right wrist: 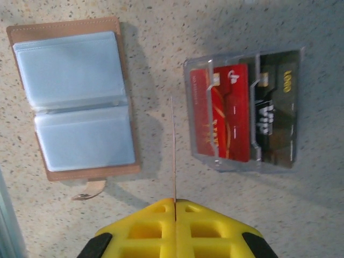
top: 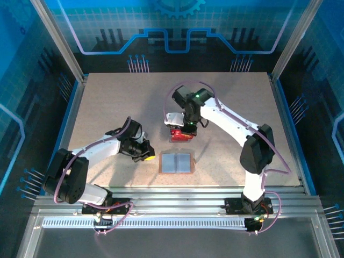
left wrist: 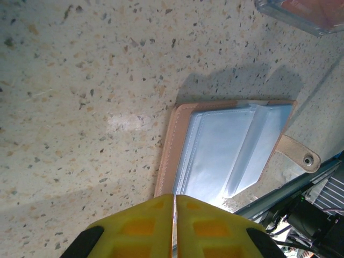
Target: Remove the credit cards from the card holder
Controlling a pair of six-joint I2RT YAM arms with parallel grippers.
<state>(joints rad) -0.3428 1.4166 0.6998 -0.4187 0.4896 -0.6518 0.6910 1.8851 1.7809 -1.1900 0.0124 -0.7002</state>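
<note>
With the card holder (right wrist: 75, 102) open, right fingers (right wrist: 145, 228) clamp one credit card (right wrist: 173, 150) edge-on, left fingers (left wrist: 140, 226) closed empty; next, lower it into the clear box (right wrist: 236, 165).

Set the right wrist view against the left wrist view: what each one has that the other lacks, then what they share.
Right wrist view: the right gripper shut on a thin card seen edge-on; red cards and dark cards standing in the clear box. Left wrist view: the left gripper, shut on nothing, and a metal rail at lower right. Shared: the card holder lying open on the speckled table, pockets empty, and the clear box, just its corner in the left wrist view.
</note>
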